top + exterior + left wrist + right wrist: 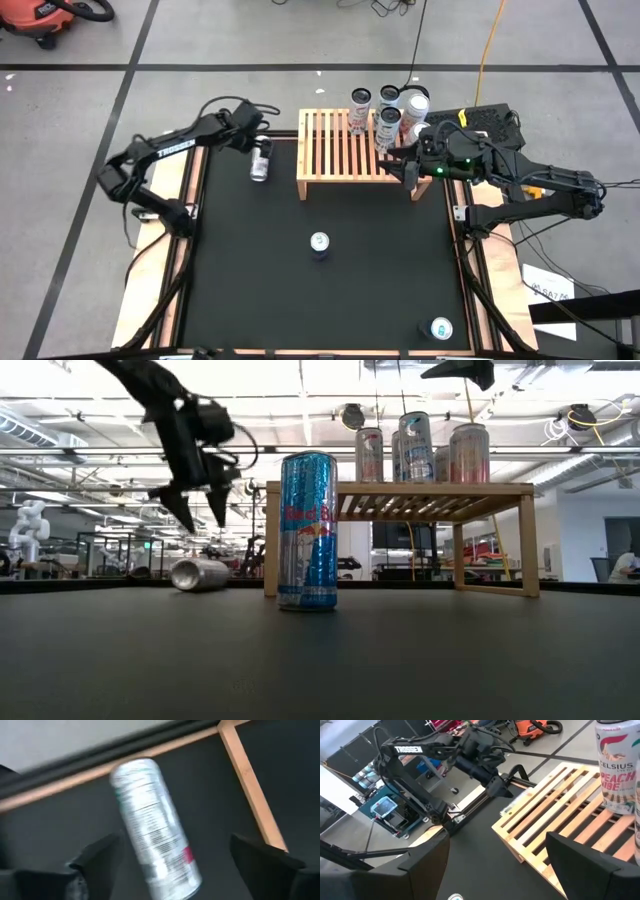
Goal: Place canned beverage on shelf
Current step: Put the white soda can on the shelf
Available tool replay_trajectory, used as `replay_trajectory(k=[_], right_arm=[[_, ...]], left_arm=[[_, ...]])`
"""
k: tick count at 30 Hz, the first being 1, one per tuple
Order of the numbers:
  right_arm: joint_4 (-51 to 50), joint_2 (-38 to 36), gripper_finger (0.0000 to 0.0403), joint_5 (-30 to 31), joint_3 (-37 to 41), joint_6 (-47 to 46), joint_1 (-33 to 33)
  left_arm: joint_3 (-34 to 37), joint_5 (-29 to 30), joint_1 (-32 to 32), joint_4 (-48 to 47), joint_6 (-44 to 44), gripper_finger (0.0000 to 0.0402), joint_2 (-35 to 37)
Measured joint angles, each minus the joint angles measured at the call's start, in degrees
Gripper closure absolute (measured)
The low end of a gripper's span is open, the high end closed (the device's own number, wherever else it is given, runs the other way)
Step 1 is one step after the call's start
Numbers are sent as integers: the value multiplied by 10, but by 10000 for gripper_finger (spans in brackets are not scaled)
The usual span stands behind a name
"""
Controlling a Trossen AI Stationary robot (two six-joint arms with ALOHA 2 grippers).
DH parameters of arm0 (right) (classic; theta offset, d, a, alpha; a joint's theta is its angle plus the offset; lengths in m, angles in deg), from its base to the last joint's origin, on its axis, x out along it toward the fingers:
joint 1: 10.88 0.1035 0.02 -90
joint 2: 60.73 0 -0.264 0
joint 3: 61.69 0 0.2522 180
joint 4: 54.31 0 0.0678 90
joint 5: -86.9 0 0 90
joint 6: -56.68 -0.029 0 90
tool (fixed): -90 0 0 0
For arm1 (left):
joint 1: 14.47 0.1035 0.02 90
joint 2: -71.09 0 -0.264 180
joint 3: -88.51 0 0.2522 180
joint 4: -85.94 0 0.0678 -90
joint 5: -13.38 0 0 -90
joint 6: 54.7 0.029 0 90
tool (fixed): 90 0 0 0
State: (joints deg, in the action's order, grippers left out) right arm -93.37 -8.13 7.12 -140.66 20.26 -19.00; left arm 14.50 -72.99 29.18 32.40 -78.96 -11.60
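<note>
While left gripper (262,143) hangs fingers spread, gripping nothing, over far-left part of desk (250,280), silver can (260,162) lies on its side right under it, smooth metal cylinder on matte black top. Slatted light-wood shelf (335,150) sits at far edge, five tall cans (361,109) upright at its right end. Right gripper (400,165) hovers at shelf's right end, fingers spread, empty. Blue can (319,244) upright mid-desk, another can (441,329) near front right corner. Grey tiled floor all around.
</note>
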Motion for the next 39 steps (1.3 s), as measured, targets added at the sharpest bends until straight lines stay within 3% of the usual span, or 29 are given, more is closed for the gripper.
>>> replay_trajectory(k=[4,24,28,35,39], right_arm=[[-7,0,88,0,0,-4,0],[-23,0,88,0,0,-13,0],[-24,0,88,0,0,-19,0],[-25,-1,88,0,0,-19,0],[-26,-4,88,0,0,-17,0]], left_arm=[[16,-27,23,24,-8,6,-27],[16,79,43,7,-9,20,-153],[16,79,43,9,-4,50,-174],[16,73,42,7,7,168,-179],[16,40,42,-9,7,180,-162]])
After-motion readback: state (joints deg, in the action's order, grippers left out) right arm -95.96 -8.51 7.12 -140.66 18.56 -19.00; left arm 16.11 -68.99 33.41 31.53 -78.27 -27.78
